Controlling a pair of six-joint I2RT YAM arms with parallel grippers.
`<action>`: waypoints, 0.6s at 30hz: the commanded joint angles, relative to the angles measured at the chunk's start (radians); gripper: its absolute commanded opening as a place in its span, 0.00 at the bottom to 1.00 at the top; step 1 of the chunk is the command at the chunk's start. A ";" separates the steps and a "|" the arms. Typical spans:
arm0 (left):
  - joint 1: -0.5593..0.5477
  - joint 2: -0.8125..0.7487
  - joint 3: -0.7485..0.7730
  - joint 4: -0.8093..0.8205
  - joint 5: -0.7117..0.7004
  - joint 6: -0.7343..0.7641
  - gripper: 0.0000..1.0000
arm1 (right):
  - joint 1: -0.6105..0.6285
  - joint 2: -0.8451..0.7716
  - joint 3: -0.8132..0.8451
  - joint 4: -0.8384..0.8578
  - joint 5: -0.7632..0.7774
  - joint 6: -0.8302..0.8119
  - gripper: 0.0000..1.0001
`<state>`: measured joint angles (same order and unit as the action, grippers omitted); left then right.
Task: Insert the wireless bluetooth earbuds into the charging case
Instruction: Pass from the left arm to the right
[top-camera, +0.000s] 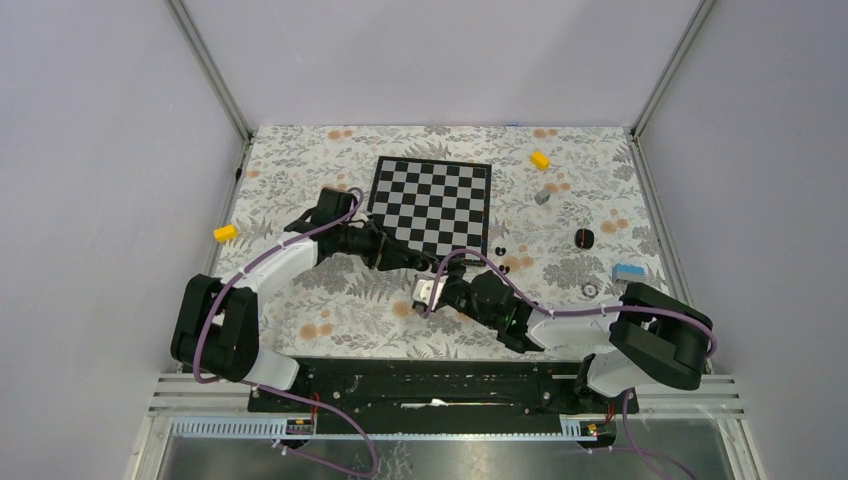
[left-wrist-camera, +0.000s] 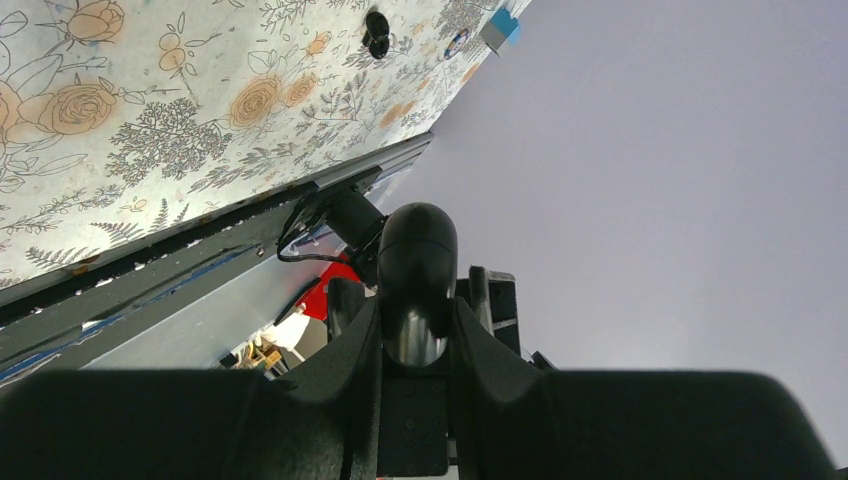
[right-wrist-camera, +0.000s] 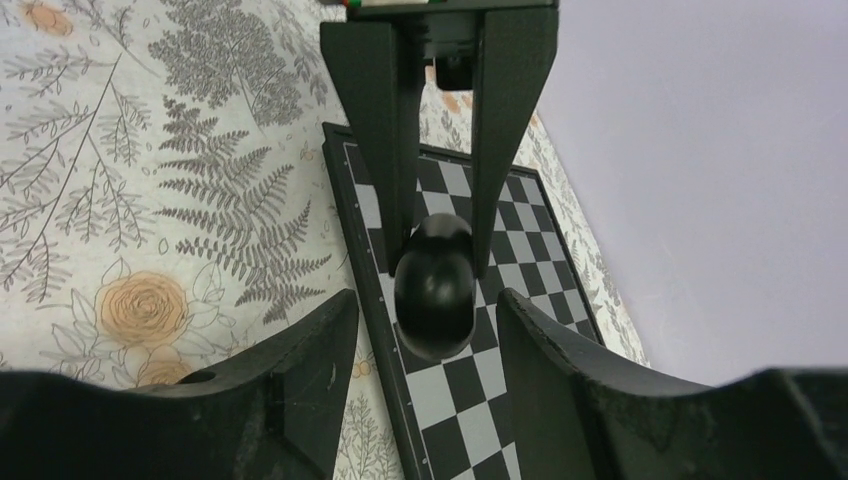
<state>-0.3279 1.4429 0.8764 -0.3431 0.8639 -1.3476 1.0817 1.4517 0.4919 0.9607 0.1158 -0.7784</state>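
The charging case (left-wrist-camera: 417, 250), a closed black glossy pebble, is clamped between my left gripper (left-wrist-camera: 415, 312) fingers and held above the near edge of the chessboard (right-wrist-camera: 520, 255). In the right wrist view the case (right-wrist-camera: 433, 290) hangs between the left fingers (right-wrist-camera: 375, 130). My right gripper (right-wrist-camera: 425, 305) is open, with a finger on each side just short of the case, not touching it. In the top view both grippers, left (top-camera: 412, 263) and right (top-camera: 430, 288), meet near the middle of the board's near edge. Two tiny black earbuds (top-camera: 498, 244) lie on the cloth right of the board.
A dark rounded object (top-camera: 584, 237) and a silvery ring (top-camera: 590, 289) lie at the right, near a blue block (top-camera: 628, 271). A grey cube (top-camera: 543, 197) and a yellow block (top-camera: 540, 159) are far right; another yellow block (top-camera: 226, 232) is left.
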 joint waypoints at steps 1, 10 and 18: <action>0.003 0.002 0.004 0.026 0.015 -0.002 0.00 | 0.008 -0.043 -0.027 0.006 0.020 0.005 0.60; 0.003 0.003 0.000 0.031 0.013 -0.005 0.00 | 0.007 -0.016 0.003 0.008 0.031 0.006 0.54; 0.003 -0.002 -0.001 0.033 0.015 -0.005 0.00 | 0.008 0.019 0.036 0.038 0.028 0.031 0.48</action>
<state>-0.3279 1.4429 0.8749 -0.3428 0.8635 -1.3476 1.0817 1.4567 0.4789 0.9485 0.1379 -0.7708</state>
